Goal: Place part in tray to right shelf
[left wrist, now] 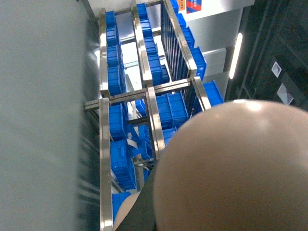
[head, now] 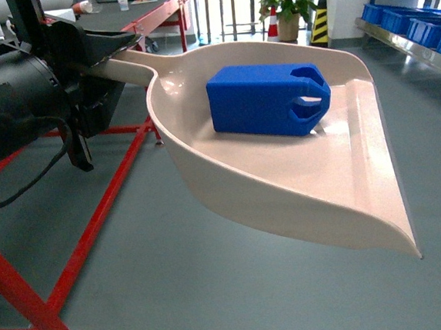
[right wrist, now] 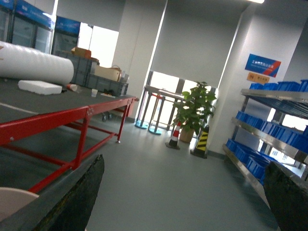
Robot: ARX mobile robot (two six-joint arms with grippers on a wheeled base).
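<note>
The beige tray hangs in the air over the floor, lip toward the right. The blue part lies inside it near the back wall, notched lug pointing right. My left gripper is shut on the tray's handle at the upper left. In the left wrist view the tray's underside fills the lower right, and the right shelf with blue crates shows past it. The right shelf is at the far right in the head view. My right gripper is open over bare floor, out of the head view.
A red-legged metal frame stands low on the left, close under the left arm. A potted plant and a striped cone stand at the back. Blue crates sit on the shelf's lower level.
</note>
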